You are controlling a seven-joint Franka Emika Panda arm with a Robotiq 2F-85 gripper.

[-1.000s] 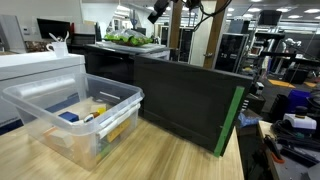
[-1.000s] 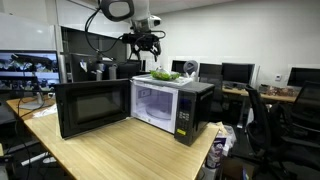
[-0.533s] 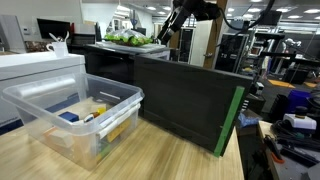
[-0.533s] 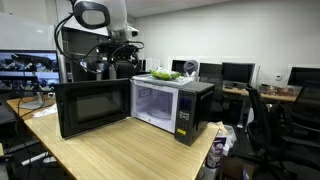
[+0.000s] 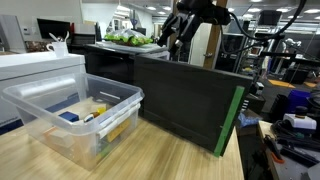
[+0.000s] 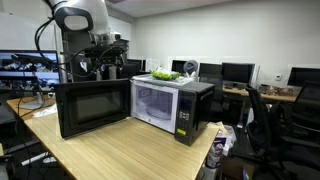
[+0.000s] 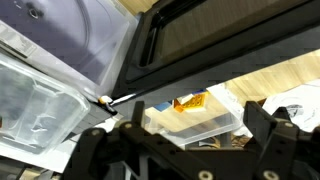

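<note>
since the arm (image 6: 80,18) swung off the microwave (image 6: 170,100) top a sec ago, gripper (image 6: 106,66) now hangs over the open door (image 6: 92,108), jaws spread, holding nothing. wrist view cuts door off at the edges; bin (image 7: 190,118) partly hidden, contents blurry; fingers (image 7: 95,152) dark + blurred up close.

exterior view: stands back, facing the microwave (image 6: 172,105) front | exterior view: close, low, behind its open door (image 5: 188,100) | my wrist view: just above that door, looking down | shared: door
</note>
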